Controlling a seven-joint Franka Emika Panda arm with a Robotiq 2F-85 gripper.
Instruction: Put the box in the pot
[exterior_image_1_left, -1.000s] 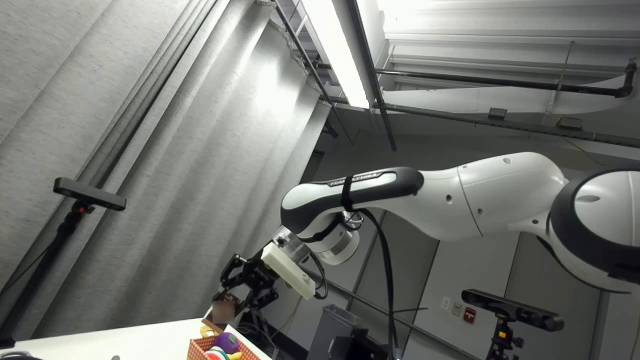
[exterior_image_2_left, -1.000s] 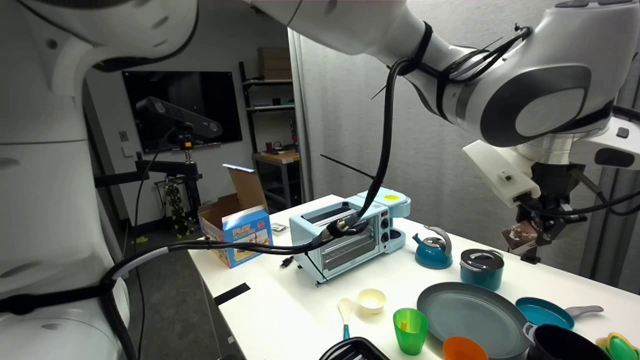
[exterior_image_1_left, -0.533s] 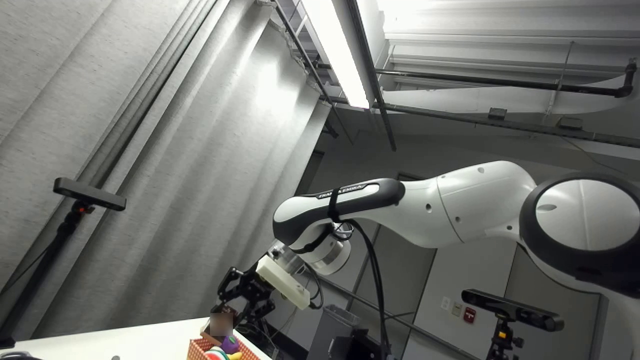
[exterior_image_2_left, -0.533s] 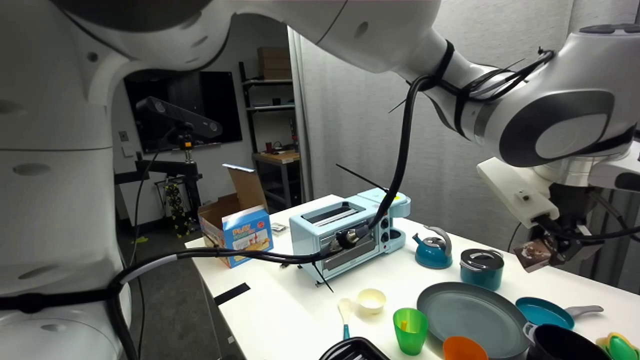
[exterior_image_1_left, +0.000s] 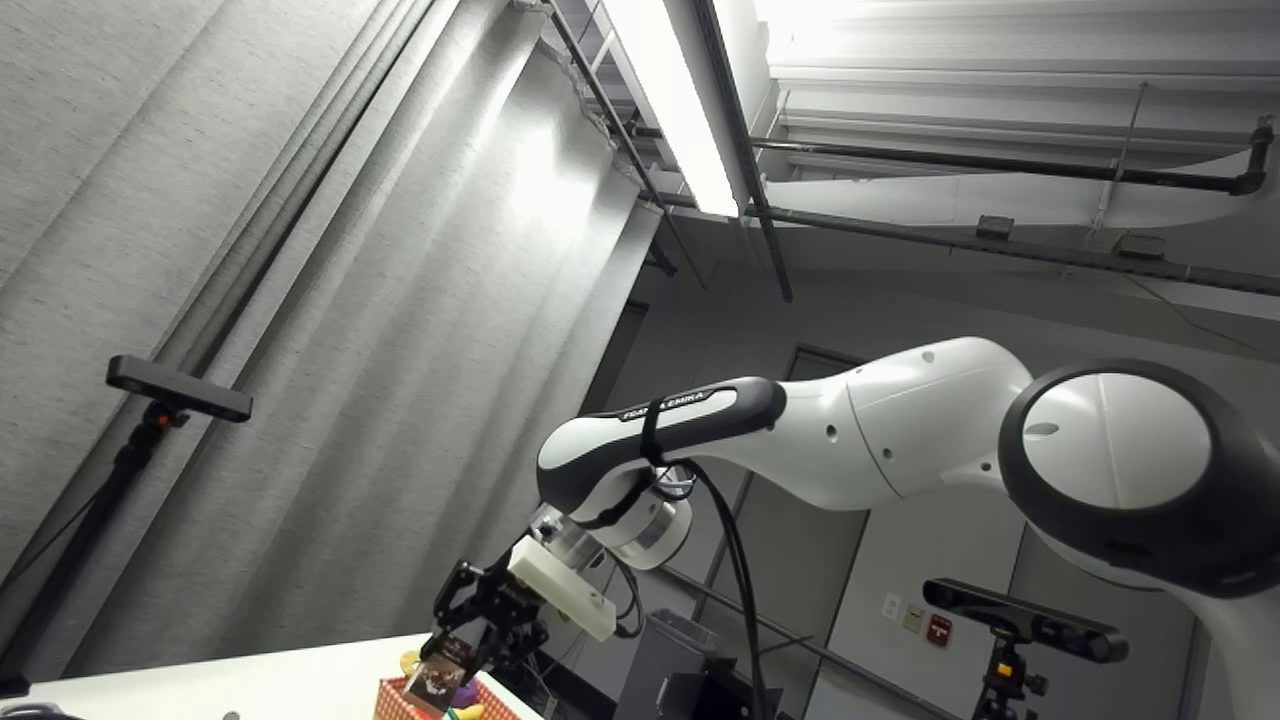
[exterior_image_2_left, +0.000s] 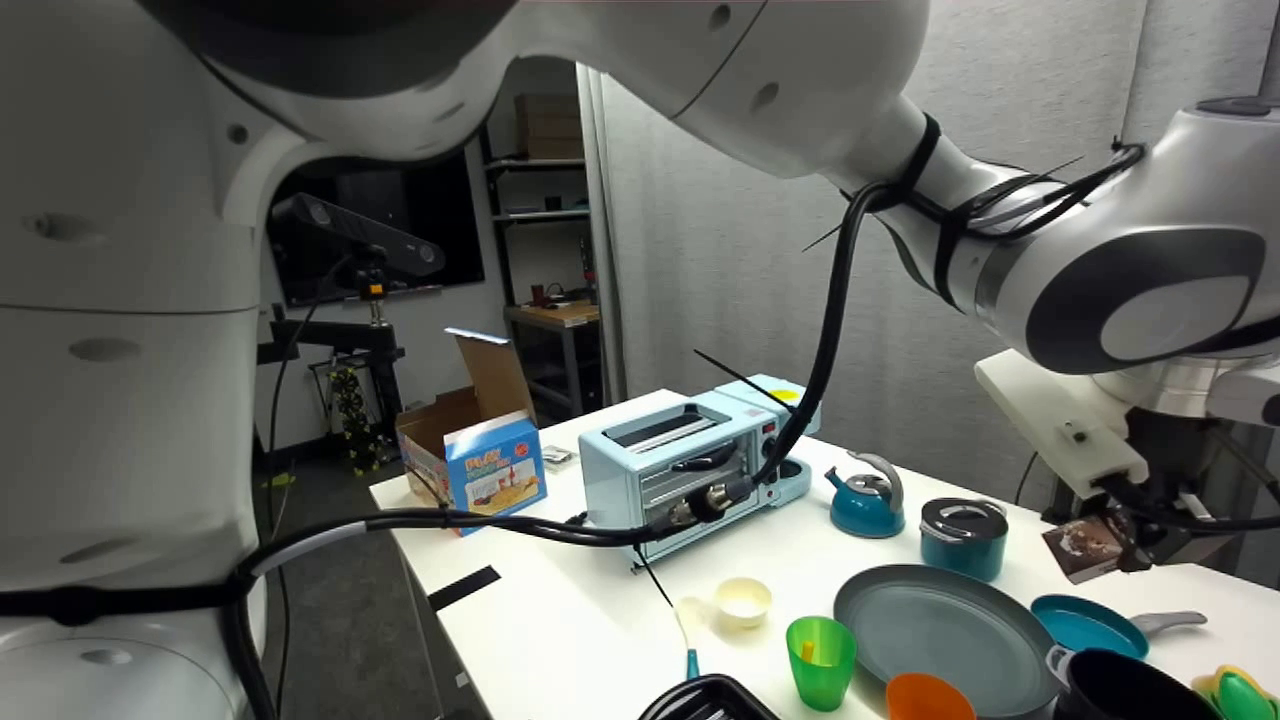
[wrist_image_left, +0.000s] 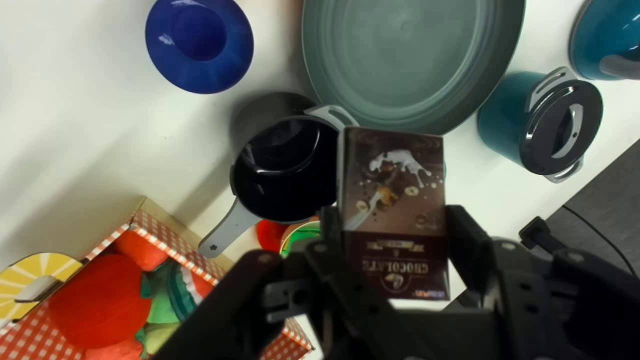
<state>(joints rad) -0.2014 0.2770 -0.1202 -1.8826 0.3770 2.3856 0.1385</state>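
Chocolate box (wrist_image_left: 392, 182): aloft; overlaps right edge of black pot (wrist_image_left: 285, 175), wrist view.
Gripper (wrist_image_left: 391, 226): closed on box, both sides.
Black pot: lidless; likely receptacle.
Change: box lower than a second ago, both exterior views; likely nearing drop, alignment pending.

White arm (exterior_image_1_left: 920, 425), black trim (exterior_image_1_left: 765, 403), white lettering (exterior_image_1_left: 688, 400), strapped black cable (exterior_image_2_left: 838, 290); black jointed hand (wrist_image_left: 393, 225).
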